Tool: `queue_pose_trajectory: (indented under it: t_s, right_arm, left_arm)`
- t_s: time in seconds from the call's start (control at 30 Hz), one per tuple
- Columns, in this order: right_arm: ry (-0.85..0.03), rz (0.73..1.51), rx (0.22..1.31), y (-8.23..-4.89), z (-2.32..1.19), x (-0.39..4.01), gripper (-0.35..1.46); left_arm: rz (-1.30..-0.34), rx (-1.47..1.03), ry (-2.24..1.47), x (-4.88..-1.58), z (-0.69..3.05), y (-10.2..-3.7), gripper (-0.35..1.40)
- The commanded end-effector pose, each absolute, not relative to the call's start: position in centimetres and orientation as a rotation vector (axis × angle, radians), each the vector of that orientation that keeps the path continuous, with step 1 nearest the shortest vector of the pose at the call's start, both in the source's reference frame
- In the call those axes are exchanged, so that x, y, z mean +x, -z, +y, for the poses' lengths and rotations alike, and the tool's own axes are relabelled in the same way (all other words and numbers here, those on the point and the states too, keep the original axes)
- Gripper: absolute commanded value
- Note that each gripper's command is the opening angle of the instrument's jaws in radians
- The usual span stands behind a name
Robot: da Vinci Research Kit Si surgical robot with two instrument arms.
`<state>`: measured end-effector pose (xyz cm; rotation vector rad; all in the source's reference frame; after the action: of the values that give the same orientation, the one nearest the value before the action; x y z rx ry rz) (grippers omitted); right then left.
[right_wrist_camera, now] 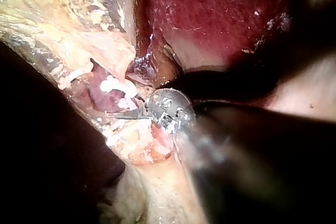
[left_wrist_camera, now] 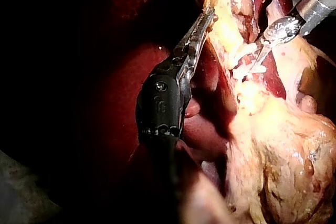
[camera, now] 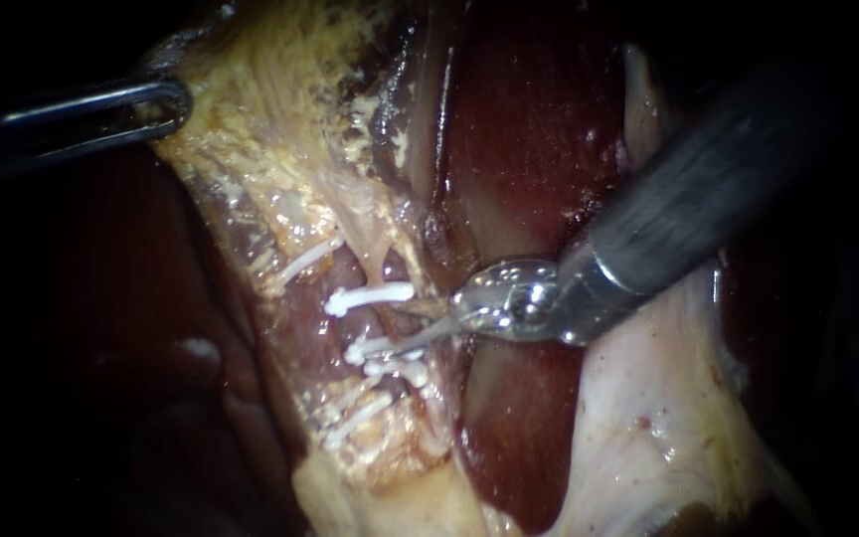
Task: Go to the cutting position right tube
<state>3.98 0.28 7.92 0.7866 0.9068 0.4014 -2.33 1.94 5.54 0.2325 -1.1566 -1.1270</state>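
Right instrument [camera: 418,326], shiny steel end effector, thin pointed blades parted at pale tube [camera: 382,267] bearing white clips [camera: 370,296], left instrument [camera: 179,104] end effector clenched on yellow fibrous tissue [camera: 280,119], glossy dark-red liver [camera: 529,129]

A thin, pale pink tube [camera: 387,267] runs down through yellowish fatty tissue. Several white plastic clips [camera: 370,295] cross it, with a bare stretch between them.
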Motion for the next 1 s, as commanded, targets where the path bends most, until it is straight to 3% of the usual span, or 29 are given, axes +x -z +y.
queue_pose_trajectory:
  t_s: [0.03,0.47,0.77,1.0]
  right_arm:
    - [-0.399,0.911,0.794,-7.92,0.28,4.0,0.79]
    - [-0.368,0.99,0.868,-7.81,0.2,3.95,0.89]
    - [-0.3,1.041,0.913,-7.71,0.13,4.07,0.66]
    - [-0.298,1.061,0.908,-7.74,0.13,4.2,0.58]
  left_arm:
    - [-1.157,0.233,1.127,-2.33,1.94,-5.54,-0.35]
    - [-1.157,0.232,1.127,-2.33,1.94,-5.54,-0.35]
    - [-1.157,0.232,1.127,-2.33,1.94,-5.54,-0.35]
    - [-1.157,0.235,1.126,-2.34,1.94,-5.54,-0.35]
